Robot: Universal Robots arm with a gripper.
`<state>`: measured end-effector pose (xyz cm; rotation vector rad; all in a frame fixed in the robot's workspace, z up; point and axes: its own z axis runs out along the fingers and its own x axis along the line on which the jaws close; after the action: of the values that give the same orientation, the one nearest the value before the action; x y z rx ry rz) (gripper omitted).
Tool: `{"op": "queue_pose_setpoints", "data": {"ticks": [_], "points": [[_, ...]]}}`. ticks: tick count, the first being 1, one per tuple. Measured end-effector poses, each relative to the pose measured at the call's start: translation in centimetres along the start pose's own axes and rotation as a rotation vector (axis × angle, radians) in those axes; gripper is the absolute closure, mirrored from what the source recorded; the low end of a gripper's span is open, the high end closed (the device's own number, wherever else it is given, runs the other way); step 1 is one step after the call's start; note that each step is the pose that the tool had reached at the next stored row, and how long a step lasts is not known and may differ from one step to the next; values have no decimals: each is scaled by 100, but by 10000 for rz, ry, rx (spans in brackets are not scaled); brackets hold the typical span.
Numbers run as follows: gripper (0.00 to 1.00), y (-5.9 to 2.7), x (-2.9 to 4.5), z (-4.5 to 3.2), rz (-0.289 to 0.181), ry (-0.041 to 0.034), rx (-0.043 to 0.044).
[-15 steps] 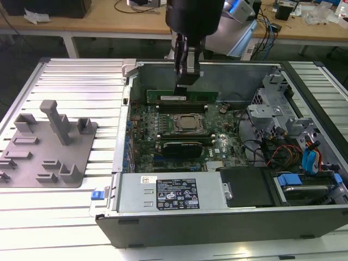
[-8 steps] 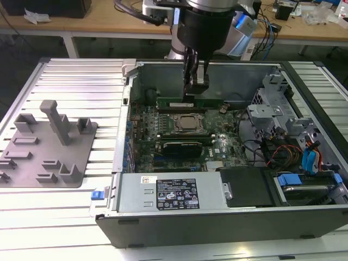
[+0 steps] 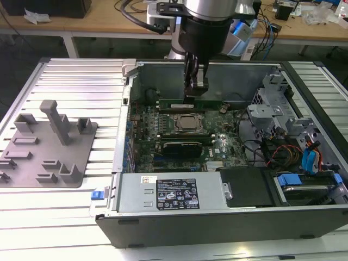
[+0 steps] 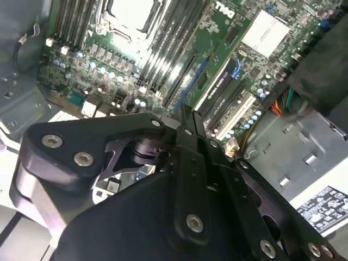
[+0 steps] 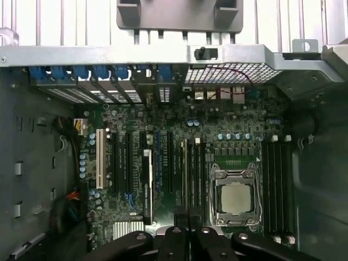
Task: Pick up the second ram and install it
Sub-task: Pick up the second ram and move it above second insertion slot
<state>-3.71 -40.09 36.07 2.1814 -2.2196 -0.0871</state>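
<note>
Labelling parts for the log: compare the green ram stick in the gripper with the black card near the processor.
The ram stick is green and thin; the black card is broader. In the exterior view the ram stick sits beyond the processor, held in the gripper; the black card sits nearer the camera. Both lie parallel.

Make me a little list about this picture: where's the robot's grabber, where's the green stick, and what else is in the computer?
place: open computer case, seen from above
green stick: the second ram, held in the gripper above the board, on the far side of the processor in the exterior view
grabber: the gripper hangs inside the case, holding the second ram
other part: black card on the processor's near side
outside: grey tray, on the exterior view's left
</note>
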Motion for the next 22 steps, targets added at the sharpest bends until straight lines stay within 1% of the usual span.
{"op": "queue_pose_setpoints", "data": {"ticks": [1,3,4,5,6,8,11,14,16,18,19,20,22], "points": [[91,-3,-25,3,-4,-15,-1],[91,-6,-41,16,-12,-79,0],[91,-7,-49,42,-23,-79,-2],[91,-12,-69,92,-47,-78,-3],[91,-15,-89,120,-64,-77,-3],[91,-23,-142,185,-81,-77,-3],[91,-25,-144,190,-80,-76,-3],[91,-30,-142,270,-81,-76,-4],[91,-35,-141,347,-81,-77,-3],[91,-36,-142,378,-82,-105,-4],[91,-38,-142,400,-82,-106,-4],[91,-41,-142,448,-82,-106,-4],[91,-49,-161,493,-83,-108,-3]]}}
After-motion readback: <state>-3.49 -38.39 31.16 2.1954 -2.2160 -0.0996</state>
